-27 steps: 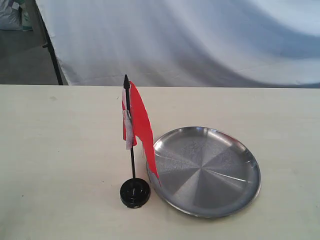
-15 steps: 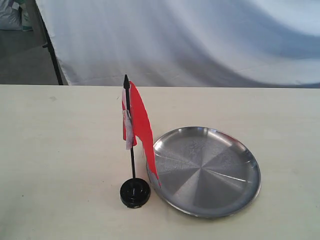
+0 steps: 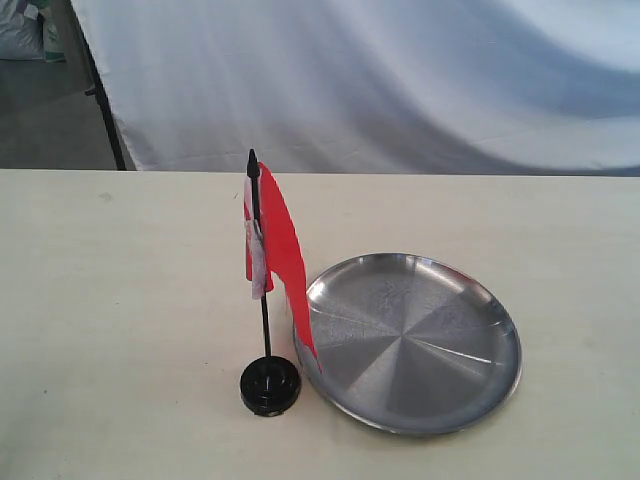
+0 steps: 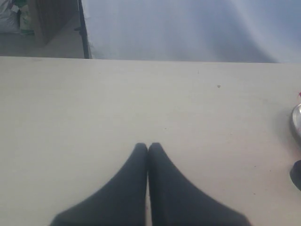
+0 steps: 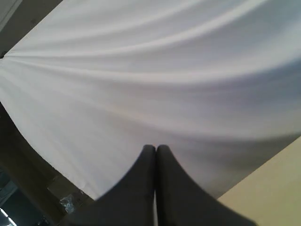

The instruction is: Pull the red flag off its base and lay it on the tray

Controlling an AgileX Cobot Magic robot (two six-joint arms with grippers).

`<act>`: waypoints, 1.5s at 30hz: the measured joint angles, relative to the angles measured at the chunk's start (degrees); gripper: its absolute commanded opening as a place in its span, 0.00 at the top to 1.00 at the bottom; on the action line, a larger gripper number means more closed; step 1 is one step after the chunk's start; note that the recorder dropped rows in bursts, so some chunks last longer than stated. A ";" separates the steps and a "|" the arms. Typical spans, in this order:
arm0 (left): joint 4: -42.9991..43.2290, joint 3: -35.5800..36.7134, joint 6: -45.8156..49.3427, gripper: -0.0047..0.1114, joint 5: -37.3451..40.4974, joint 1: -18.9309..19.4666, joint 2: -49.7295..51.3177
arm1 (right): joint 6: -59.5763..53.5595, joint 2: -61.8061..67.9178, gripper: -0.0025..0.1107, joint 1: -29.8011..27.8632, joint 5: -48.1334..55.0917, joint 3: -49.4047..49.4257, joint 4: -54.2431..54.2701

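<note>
On the pale surface [image 3: 120, 330] the shiny round silver tray [image 3: 420, 345] lies flat. Just beside it, the bright red flag [image 3: 280, 240] with its whitish hem stands upright in the small black base [image 3: 270, 386]. My left gripper [image 4: 148, 147] and right gripper [image 5: 155, 148] are both closed and empty.

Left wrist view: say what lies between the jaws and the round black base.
Left wrist view: only bare beige tabletop between left gripper and round black plastic base.
</note>
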 measured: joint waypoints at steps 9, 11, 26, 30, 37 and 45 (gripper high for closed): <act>0.00 0.00 0.00 0.96 0.00 0.00 0.00 | 0.51 0.00 0.98 0.00 -2.37 0.00 -0.67; 0.00 0.00 0.00 0.96 0.00 0.00 0.00 | 0.79 0.00 0.98 0.00 -5.43 0.00 -3.42; 0.00 0.00 0.00 0.96 0.00 0.00 0.00 | 33.59 27.98 0.98 0.00 -25.99 -16.08 -59.49; 0.00 0.00 0.00 0.96 0.00 0.00 0.00 | 37.04 45.16 0.98 0.00 -37.72 -19.82 -68.70; 0.00 0.00 0.00 0.96 0.00 0.00 0.00 | 29.19 70.96 0.98 0.00 -45.50 -20.19 -72.84; 0.00 0.00 0.00 0.96 0.00 0.00 0.00 | 11.63 93.44 0.98 7.22 -46.79 -23.23 -74.43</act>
